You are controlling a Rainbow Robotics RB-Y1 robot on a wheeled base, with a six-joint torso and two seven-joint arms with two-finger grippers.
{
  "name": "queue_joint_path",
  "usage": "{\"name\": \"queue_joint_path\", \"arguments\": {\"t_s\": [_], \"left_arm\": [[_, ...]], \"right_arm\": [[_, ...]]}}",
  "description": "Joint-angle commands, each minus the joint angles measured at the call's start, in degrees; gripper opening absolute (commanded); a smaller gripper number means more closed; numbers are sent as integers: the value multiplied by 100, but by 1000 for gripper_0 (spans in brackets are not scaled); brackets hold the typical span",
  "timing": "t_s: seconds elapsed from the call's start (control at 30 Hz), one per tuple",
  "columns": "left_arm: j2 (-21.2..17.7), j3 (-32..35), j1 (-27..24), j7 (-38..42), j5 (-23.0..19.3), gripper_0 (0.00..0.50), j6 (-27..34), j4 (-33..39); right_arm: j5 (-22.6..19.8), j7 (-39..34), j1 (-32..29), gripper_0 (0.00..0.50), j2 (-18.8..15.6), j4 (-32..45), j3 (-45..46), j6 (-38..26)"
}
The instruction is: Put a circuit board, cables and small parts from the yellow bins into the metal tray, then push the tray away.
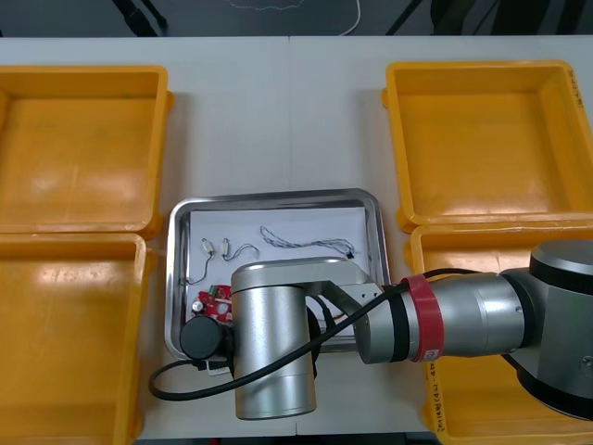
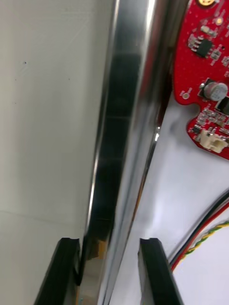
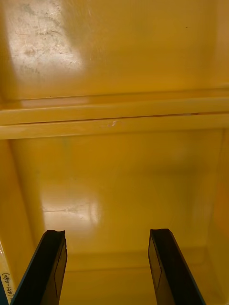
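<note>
Evidently loading done: circuit board (image 1: 215, 301) and cables (image 1: 306, 243) lie in metal tray (image 1: 278, 197), frame centre, between yellow bins (image 1: 83, 148). Right gripper (image 2: 109, 243) at tray rim beside board, jaws closing on rim, one finger inside, one outside. Left gripper (image 3: 107, 233) spread, idle over yellow bin (image 3: 114, 71) floor. I judge push step in hand; next move needs steady drive toward frame top, tray square.

Metal tray (image 1: 274, 196), shiny rim, white inside, sits flat btwn yellow bins (image 1: 83, 148). Round red circuit board (image 1: 215, 301) lies flat in near-left corner. Black, red & yellow cables (image 2: 200, 238) just beside it. Thin cable (image 1: 296, 243) & small metal parts (image 1: 215, 247) in far half.
</note>
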State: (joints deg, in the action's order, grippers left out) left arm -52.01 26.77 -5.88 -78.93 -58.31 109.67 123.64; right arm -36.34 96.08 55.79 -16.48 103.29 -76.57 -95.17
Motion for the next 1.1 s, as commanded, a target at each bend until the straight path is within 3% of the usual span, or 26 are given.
{"name": "queue_joint_path", "arguments": {"t_s": [0.03,0.13,0.33,1.1], "left_arm": [[-257,153,87,-475,-13,500,33,143],[-257,153,87,-475,-13,500,33,143],[-257,153,87,-475,-13,500,33,143],[-257,153,87,-475,-13,500,33,143]], "right_arm": [[66,-142,178,210,145,7,-95,60],[66,-168,178,95,145,-11,-95,60],[83,-221,178,0,136,-46,-86,60],[206,-256,204,0,101,-46,1013,-600]]}}
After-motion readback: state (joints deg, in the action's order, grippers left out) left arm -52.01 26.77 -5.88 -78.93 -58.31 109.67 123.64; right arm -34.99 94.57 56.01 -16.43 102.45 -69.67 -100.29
